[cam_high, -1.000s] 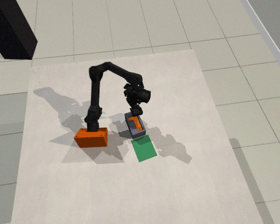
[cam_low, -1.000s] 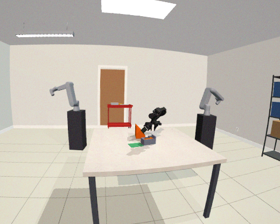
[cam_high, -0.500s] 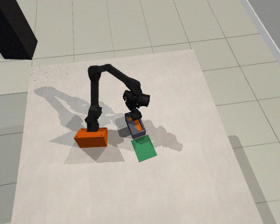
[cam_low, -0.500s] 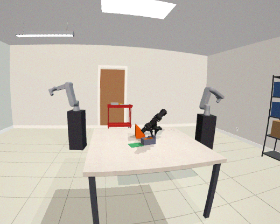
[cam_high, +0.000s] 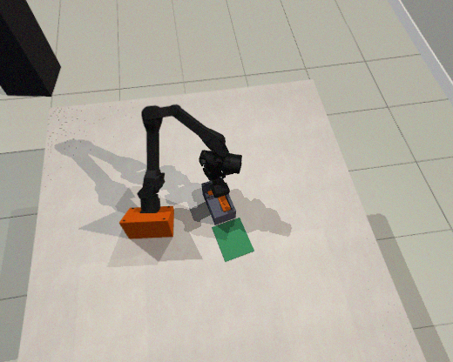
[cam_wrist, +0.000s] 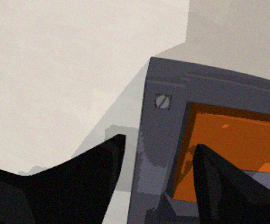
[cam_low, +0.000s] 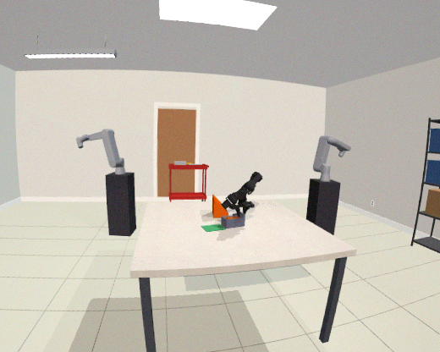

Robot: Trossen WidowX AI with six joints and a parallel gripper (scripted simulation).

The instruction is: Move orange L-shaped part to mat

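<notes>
The orange L-shaped part (cam_high: pixel 224 204) (cam_low: pixel 233 217) (cam_wrist: pixel 231 140) lies in the pocket of the grey tray (cam_high: pixel 225 218) (cam_low: pixel 234 223) (cam_wrist: pixel 156 135). Its middle is hidden by the gripper in the top view, and I cannot tell whether it is slightly tilted. My gripper (cam_high: pixel 220 189) (cam_wrist: pixel 160 147) is partly open and empty, low over the tray's far part. In the wrist view the right finger is over the part's edge, the left finger is outside the tray wall. Contact cannot be told. The green mat (cam_high: pixel 235 245) (cam_low: pixel 211 228) is bare beside the tray.
The orange base block (cam_high: pixel 147 226) (cam_low: pixel 217 209) of the arm stands left of the tray in the top view. The tray's rim carries a screw head (cam_wrist: pixel 162 102) at one corner. The arm's shadow falls across the table (cam_high: pixel 159 305) (cam_low: pixel 239 250).
</notes>
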